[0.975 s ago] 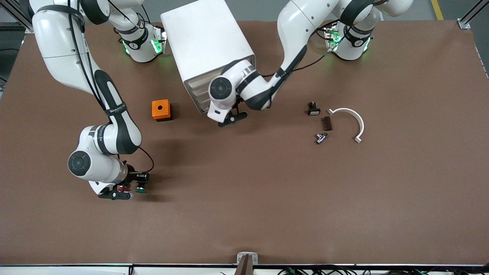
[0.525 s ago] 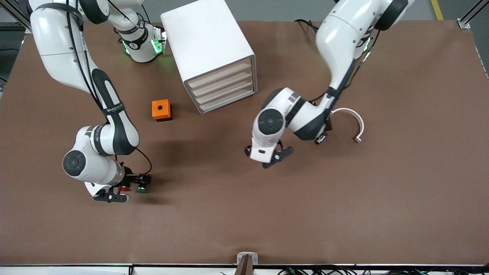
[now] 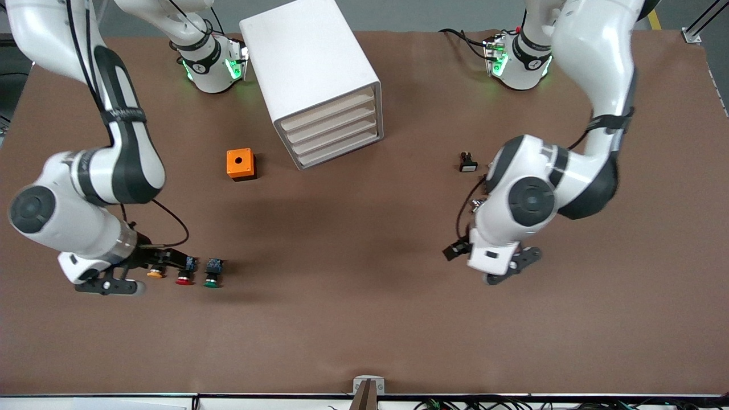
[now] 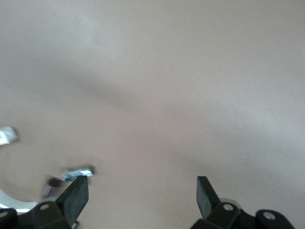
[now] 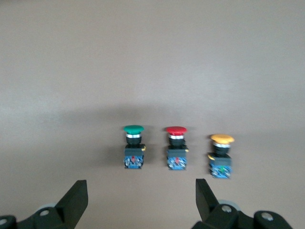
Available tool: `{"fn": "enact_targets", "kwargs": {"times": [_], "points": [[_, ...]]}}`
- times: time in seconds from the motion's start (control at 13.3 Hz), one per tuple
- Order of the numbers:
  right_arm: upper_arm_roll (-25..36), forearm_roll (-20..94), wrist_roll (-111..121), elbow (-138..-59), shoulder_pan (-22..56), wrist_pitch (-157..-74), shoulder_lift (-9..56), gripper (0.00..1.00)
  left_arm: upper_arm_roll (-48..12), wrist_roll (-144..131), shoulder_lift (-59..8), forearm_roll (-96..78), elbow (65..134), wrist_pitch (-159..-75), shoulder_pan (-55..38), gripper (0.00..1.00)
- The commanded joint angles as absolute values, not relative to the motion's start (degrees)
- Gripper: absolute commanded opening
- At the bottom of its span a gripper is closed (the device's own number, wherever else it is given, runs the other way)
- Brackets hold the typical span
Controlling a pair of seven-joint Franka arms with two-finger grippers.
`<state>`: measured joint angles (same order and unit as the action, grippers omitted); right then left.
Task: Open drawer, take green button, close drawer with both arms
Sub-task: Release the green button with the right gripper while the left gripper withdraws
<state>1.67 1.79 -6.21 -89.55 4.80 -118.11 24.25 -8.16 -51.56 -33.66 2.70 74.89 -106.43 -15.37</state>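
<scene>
The white cabinet (image 3: 310,62) stands near the robots' bases with all four drawer fronts (image 3: 336,130) shut. The green-capped button (image 3: 212,274) stands on the table toward the right arm's end, beside a red-capped button (image 3: 184,277) and an orange-capped button (image 3: 154,273). My right gripper (image 3: 171,261) is open and empty, raised well above the row. In the right wrist view the green button (image 5: 134,149) stands ahead of the open right gripper (image 5: 140,198). My left gripper (image 3: 457,249) hangs open and empty over bare table; it also shows in the left wrist view (image 4: 141,191).
A small orange box (image 3: 240,164) with a round hole sits beside the cabinet. A small black switch (image 3: 467,162) lies near the left arm. A metal part (image 4: 78,172) and a white curved piece (image 4: 7,135) lie by the left gripper, mostly hidden under the arm in the front view.
My left gripper swung from the cabinet's drawer fronts out over the table toward the left arm's end. My right gripper drew back and up from the green button, which stays on the table.
</scene>
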Motion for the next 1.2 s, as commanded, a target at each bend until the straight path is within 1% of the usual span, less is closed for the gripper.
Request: {"fn": "enact_targets", "kwargs": {"times": [0.0,0.22,0.3,0.45,0.6,0.75,0.9,0.97,1.05,1.12], "points": [[1.23,0.09,-6.5,-91.23,2.11,-113.58,17.95,1.0,-8.7,-50.1,-28.84,3.69,76.46,-103.64,-12.58,1.0],[1.32,-1.66,-7.03,-92.02,2.2,-110.31,10.22,1.0,-8.79,-48.01,-24.36,6.84,76.38,-102.57,-8.54,1.0],[1.23,-3.24,-7.21,-92.02,2.2,-108.48,8.11,1.0,-8.7,-44.86,-22.78,7.99,76.38,-101.0,-7.92,1.0],[1.23,-3.52,-7.47,-91.93,1.94,-103.3,4.33,1.0,-8.79,-38.44,-19.53,8.26,76.46,-96.96,-5.29,1.0],[1.23,-3.43,-7.47,-91.76,1.5,-99.33,0.9,1.0,-8.7,-32.64,-16.98,8.35,76.46,-91.87,-4.57,1.0],[1.14,-3.34,-6.95,-91.15,1.49,-98.09,-0.61,1.0,-8.79,-25.35,-14.43,8.26,76.55,-89.13,-1.95,1.0],[2.02,-2.81,-6.59,-90.88,1.32,-93.02,-2.02,1.0,-9.22,-20.06,-12.23,7.38,76.81,-86.58,0.78,1.0],[2.28,-2.73,-6.5,-90.7,1.32,-91.77,-2.28,1.0,-9.14,-18.91,-11.0,7.21,77.34,-86.31,0.96,1.0],[2.29,-2.81,-6.42,-89.83,1.32,-90.19,-2.2,1.0,-8.97,-16.9,-9.25,6.95,79.34,-86.31,0.97,1.0],[2.29,-2.73,-5.89,-88.95,1.32,-88.78,-2.02,1.0,-8.96,-16.01,-6.44,6.86,82.76,-86.57,0.97,1.0]]}}
